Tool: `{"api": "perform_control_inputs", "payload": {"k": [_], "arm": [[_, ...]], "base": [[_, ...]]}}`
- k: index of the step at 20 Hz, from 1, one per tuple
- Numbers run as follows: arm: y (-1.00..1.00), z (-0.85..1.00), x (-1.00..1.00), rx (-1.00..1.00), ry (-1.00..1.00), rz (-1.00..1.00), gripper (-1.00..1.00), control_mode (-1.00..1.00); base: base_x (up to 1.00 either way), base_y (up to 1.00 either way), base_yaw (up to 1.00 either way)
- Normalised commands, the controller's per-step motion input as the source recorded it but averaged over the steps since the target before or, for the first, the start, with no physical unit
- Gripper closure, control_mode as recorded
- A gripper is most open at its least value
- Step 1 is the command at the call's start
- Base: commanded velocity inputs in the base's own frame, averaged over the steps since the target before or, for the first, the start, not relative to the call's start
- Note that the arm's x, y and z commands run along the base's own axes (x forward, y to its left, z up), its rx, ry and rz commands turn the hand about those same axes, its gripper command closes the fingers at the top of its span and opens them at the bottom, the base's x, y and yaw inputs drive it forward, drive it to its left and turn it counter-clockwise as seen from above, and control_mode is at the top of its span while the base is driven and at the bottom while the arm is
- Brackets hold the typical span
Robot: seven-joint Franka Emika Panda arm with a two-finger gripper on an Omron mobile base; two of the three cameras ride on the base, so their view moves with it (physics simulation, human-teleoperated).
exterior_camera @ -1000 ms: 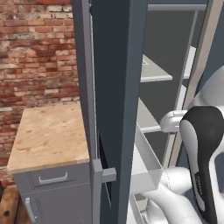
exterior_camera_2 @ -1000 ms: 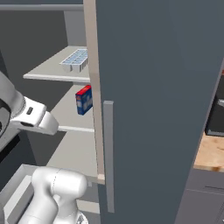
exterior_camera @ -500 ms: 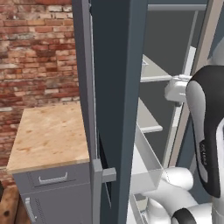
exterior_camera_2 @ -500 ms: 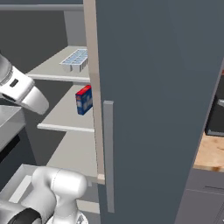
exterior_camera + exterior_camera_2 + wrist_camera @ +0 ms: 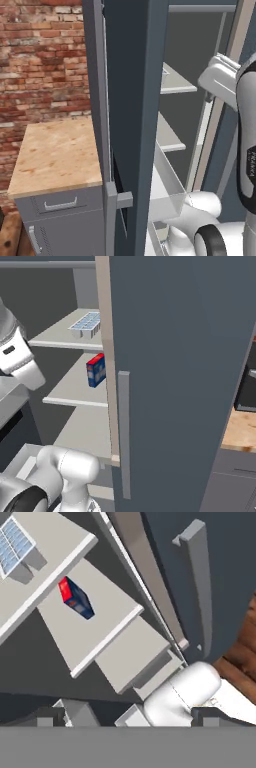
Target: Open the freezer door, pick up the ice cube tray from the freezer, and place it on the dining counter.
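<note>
With the end effector [image 5: 127, 719] held well back and its finger gap impossible to judge, the ice cube tray [image 5: 12, 544] is seen ahead on the upper shelf [image 5: 55, 542], judged light, rigid and slick, best pinched across a long rim

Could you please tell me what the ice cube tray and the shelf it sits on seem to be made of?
The ice cube tray looks like pale blue-white plastic: a thin moulded grid of small cells, matte, though the render leaves that open. The shelf beneath it appears to be light grey plastic or painted metal, flat, smooth and without gloss.
</note>
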Motion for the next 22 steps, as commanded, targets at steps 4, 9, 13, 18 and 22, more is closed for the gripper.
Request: {"api": "perform_control_inputs", "payload": {"k": [4, 9, 13, 18, 22], "arm": [[0.00, 0.01, 0.01, 0.33, -0.13, -0.34, -1.00, -1.00], [0.02, 0.36, 0.24, 0.13, -0.09, -0.29, -1.00, -1.00], [0.10, 0.58, 0.56, 0.03, 0.00, -0.15, -1.00, -1.00], [0.07, 0.30, 0.71, 0.04, 0.00, -0.02, -1.00, -1.00], [0.01, 0.01, 0.61, 0.11, 0.02, 0.00, -1.00, -1.00]], "base": [[0.00, 0.00, 0.00], [0.00, 0.00, 0.00], [0.00, 0.00, 0.00], [0.00, 0.00, 0.00], [0.00, 0.00, 0.00]]}}
